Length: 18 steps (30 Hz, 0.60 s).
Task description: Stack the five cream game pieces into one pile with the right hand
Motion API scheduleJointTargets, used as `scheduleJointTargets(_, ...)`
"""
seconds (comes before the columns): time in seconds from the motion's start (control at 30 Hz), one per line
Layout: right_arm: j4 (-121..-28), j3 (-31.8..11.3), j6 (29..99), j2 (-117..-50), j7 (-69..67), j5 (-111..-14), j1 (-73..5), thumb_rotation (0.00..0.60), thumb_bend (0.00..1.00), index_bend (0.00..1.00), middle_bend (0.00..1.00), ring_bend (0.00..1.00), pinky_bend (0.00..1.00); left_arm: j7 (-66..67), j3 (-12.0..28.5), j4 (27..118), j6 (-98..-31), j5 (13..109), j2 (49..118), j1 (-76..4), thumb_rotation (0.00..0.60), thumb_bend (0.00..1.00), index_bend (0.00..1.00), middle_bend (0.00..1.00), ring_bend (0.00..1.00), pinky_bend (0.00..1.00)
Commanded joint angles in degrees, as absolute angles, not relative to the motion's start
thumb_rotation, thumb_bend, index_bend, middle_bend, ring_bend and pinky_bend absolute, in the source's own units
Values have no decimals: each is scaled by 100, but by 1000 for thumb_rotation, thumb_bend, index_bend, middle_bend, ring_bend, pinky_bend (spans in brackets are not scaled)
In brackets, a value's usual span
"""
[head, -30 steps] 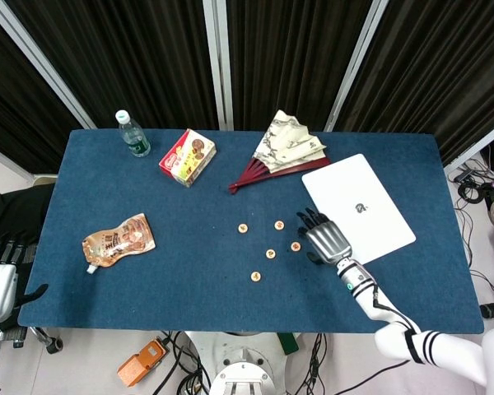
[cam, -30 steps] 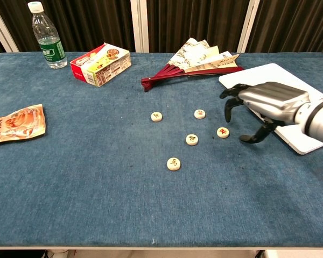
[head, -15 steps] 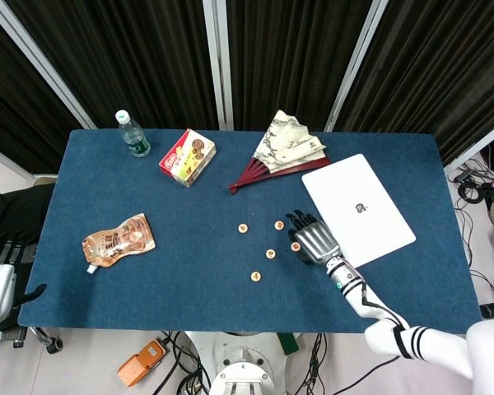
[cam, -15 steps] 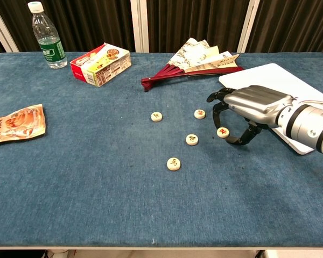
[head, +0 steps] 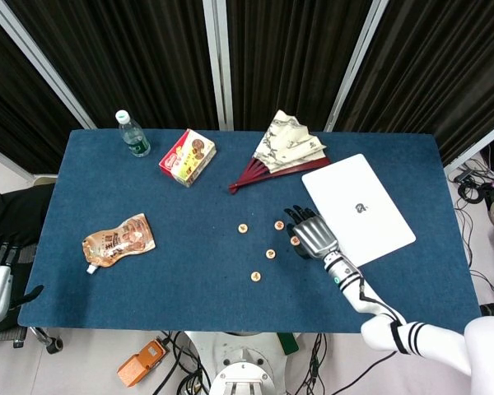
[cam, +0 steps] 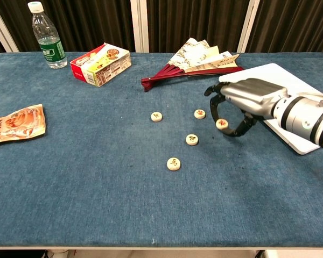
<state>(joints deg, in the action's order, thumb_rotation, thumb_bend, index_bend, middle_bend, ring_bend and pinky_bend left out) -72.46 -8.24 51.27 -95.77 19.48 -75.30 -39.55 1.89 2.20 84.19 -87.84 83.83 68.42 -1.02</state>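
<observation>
Five cream game pieces lie right of the table's middle. Four rest apart on the blue cloth: a far-left piece (cam: 156, 116), a far piece (cam: 199, 114) (head: 279, 225), a middle piece (cam: 191, 140) and a near piece (cam: 173, 163) (head: 255, 276). My right hand (cam: 248, 98) (head: 311, 234) pinches the fifth piece (cam: 222, 124) (head: 295, 241) between thumb and fingertips, just above the cloth. My left hand (head: 2, 276) hangs off the table's left edge, fingers apart, holding nothing.
A white laptop (cam: 290, 107) lies under and behind my right forearm. A folding fan (cam: 196, 59) lies at the back, with a snack box (cam: 101, 63) and a water bottle (cam: 46, 36) further left. A snack pouch (cam: 13, 123) sits at the left edge.
My right hand moved left and closed around the rightmost piece, which has shifted slightly away from its earlier spot on the cloth. The other four pieces and my left hand have not moved.
</observation>
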Motion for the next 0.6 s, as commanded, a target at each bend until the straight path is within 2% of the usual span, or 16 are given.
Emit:
scheduleJointTargets(0.03,-7264,-924,5090,-9564,1984,-7427,-4033,600,522,600,177,145,221,192,225,8415,-8780,8387,6844,-109,600,0,137,104,77,8)
scheduleJointTargets(0.3,-7052,-1245,4778,-9787,2381,-6872,-4431,600,522,595,176,145,221,226,234,8439,-8745,8383,6832,-128,600,0,137,105,77,8)
scheduleJointTargets(0.6,-6719,-1349,4610,-10056,2602,-6469,-4718,600,522,573,177,145,221,223,233,8420,-8705,8335,6830,-117,600,0,137,105,77,8)
